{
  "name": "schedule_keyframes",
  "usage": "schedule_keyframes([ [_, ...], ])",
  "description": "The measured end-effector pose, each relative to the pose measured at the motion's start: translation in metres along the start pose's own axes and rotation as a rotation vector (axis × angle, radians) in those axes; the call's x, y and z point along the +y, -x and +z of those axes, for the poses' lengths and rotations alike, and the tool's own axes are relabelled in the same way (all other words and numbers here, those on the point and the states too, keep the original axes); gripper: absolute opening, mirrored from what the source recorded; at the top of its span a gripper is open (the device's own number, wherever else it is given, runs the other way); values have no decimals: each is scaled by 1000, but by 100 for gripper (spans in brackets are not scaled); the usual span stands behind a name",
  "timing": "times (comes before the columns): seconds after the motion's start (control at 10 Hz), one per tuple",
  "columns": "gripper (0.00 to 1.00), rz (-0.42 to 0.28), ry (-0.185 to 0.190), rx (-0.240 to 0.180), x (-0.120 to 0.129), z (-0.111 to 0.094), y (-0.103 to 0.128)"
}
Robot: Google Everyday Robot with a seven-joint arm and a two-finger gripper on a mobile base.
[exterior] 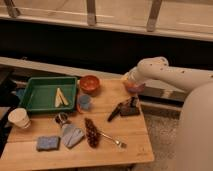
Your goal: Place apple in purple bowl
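Observation:
The apple (124, 78) is a small yellow-orange spot at the tip of my white arm, off the table. My gripper (126, 80) sits at that tip, shut on the apple, and is mostly hidden by the wrist. The purple bowl (135, 89) stands at the table's back right edge, just under and to the right of the apple. The arm covers part of it.
An orange bowl (90, 83) and a green tray (35, 100) stand at the back left. A dark tool (123, 108) lies in front of the purple bowl. A blue cup (84, 102), brown bunch (91, 132), fork (113, 140), cloth (73, 135), sponge (47, 143) and paper cup (19, 118) fill the front.

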Motion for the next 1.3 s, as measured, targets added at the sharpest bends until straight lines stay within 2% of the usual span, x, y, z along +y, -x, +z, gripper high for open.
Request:
schedule_keyframes([
  [0.2, 0, 11, 9, -2, -3, 0, 1],
  [0.4, 0, 86, 72, -26, -16, -6, 11],
  [0.6, 0, 117, 131, -53, -19, -13, 27],
  [0.8, 0, 175, 161, -77, -38, -14, 48],
  [0.9, 0, 187, 166, -73, -37, -9, 50],
  [1.0, 5, 219, 173, -68, -46, 0, 52],
  [1.2, 25, 285, 190, -50, -67, 20, 53],
  [1.3, 32, 296, 197, -43, -68, 25, 54],
])
